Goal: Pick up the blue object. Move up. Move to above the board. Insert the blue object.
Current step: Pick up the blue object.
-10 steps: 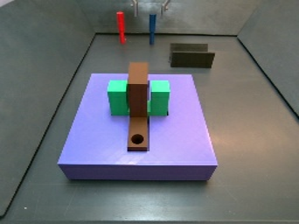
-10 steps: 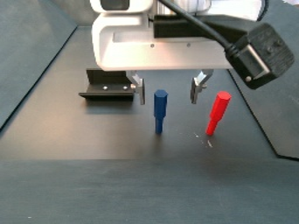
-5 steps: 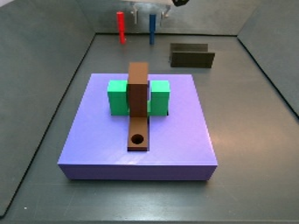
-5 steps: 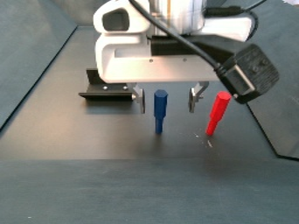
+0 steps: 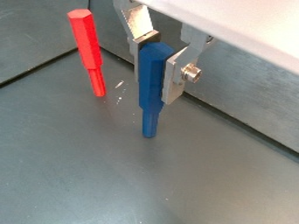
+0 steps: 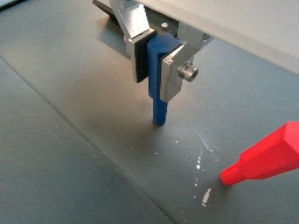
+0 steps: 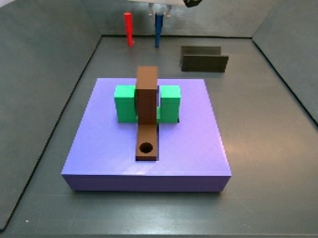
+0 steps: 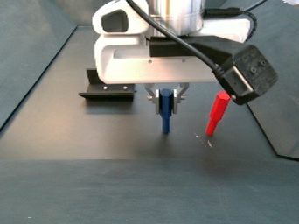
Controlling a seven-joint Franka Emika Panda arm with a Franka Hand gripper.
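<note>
Claw (image 5: pixel 156 63) clamped on upper part of the blue object (image 5: pixel 152 92), which stands upright at far end of floor beside red peg (image 5: pixel 89 52). High grip leaves lower shaft free for insertion. Board (image 7: pixel 148 112) well apart, propped on green block (image 7: pixel 128 104), hole (image 7: pixel 148 148) exposed.

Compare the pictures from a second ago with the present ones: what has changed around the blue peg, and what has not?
The end effector closed its fingers from either side onto the blue object, which stands upright at the far end of the floor. The red peg, board, green block, purple slab and fixture stayed put.
</note>
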